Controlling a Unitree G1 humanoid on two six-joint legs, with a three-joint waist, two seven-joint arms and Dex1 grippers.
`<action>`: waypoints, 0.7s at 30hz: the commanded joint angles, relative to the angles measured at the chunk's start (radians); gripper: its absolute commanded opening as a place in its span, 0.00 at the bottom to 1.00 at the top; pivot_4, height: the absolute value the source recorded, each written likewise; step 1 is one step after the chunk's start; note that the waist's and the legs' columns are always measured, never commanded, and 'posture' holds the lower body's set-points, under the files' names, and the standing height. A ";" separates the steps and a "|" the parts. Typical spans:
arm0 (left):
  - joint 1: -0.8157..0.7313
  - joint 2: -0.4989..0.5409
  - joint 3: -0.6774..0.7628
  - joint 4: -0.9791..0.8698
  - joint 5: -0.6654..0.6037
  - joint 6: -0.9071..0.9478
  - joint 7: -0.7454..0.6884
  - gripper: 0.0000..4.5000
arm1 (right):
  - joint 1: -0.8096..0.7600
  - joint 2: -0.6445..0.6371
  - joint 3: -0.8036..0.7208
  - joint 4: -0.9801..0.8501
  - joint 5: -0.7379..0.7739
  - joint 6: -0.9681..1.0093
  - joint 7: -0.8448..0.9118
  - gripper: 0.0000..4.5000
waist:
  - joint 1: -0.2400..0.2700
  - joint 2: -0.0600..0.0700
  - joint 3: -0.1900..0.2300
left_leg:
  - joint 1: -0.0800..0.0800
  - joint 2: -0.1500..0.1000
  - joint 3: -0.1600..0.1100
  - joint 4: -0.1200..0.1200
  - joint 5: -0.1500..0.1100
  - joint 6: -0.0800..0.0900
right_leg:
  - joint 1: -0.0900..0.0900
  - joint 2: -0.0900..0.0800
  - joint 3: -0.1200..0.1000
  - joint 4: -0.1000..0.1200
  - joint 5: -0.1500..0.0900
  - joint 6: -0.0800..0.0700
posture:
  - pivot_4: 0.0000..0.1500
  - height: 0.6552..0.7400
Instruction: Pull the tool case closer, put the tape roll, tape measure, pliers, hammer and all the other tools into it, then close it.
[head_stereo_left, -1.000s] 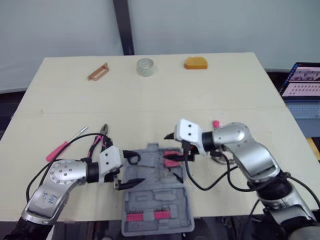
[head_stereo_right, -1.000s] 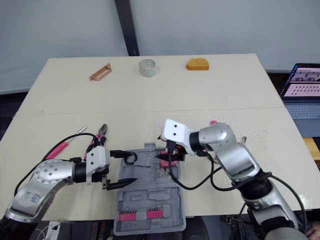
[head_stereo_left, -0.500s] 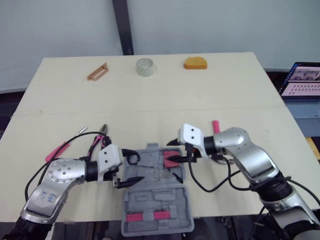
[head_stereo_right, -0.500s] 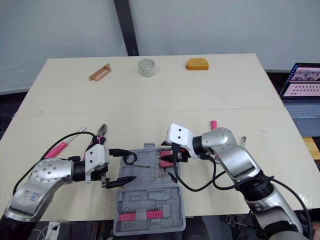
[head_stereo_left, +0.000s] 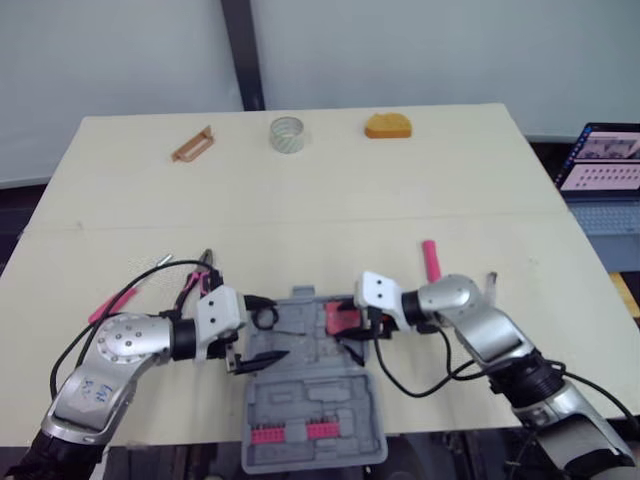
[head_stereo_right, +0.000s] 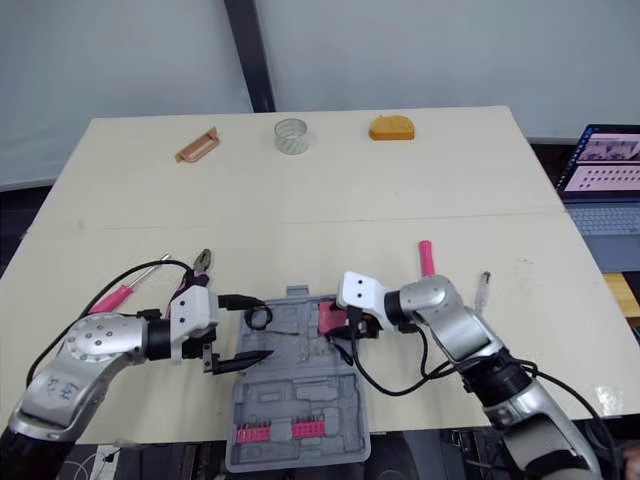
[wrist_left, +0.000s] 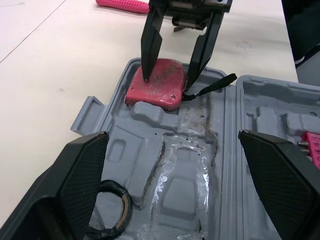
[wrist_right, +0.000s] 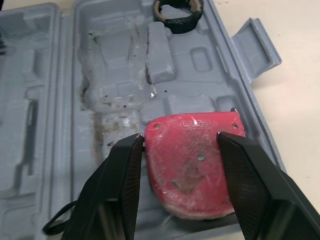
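The grey tool case (head_stereo_left: 318, 398) lies open at the table's near edge. My right gripper (head_stereo_left: 350, 328) is part open around a red tape measure (wrist_right: 192, 150), which rests in the case's far right recess (wrist_left: 160, 85). My left gripper (head_stereo_left: 262, 338) is open over the case's left half, with nothing between its fingers (wrist_left: 80, 180). A black tape ring (wrist_left: 111, 212) lies in the case beside it. On the table left of the case are pliers (head_stereo_left: 195, 280) and a pink-handled screwdriver (head_stereo_left: 115, 300). A pink-handled tool (head_stereo_left: 431, 260) lies beyond my right arm.
Along the far edge lie a brown knife-like tool (head_stereo_left: 193, 146), a clear tape roll (head_stereo_left: 287, 134) and an orange object (head_stereo_left: 388, 126). Two small strips of pink bits (head_stereo_left: 290, 432) sit in the case's near half. A small metal piece (head_stereo_left: 490, 283) lies right of my right arm. A laptop (head_stereo_left: 600, 165) stands off the table's right side.
My right arm has come down and its gripper has begun to close around the red tape measure in the case's far right recess. The left gripper has barely moved.
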 joint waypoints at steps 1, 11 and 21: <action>0.003 0.001 0.015 -0.023 -0.012 -0.013 -0.003 1.00 | -0.011 0.008 -0.010 0.029 -0.001 -0.041 0.014 0.56 | 0.000 0.000 0.000 | 0.000 0.000 0.000 0.000 0.000 0.000 | 0.000 0.000 0.000 0.000 0.000 0.000 | 1.00 1.00; 0.012 0.001 0.019 -0.024 -0.012 -0.018 -0.001 1.00 | -0.023 0.009 -0.032 0.024 0.039 -0.022 0.042 0.29 | 0.001 0.000 0.000 | 0.000 0.000 0.000 0.001 0.000 0.000 | 0.001 0.000 0.000 0.000 0.000 0.000 | 1.00 1.00; 0.009 -0.004 0.015 -0.020 -0.014 -0.019 0.000 1.00 | -0.058 0.020 -0.064 0.047 0.055 -0.011 0.021 0.29 | 0.001 0.000 0.000 | 0.000 0.000 0.000 0.001 0.000 0.000 | 0.000 0.000 0.000 0.000 0.000 0.000 | 1.00 1.00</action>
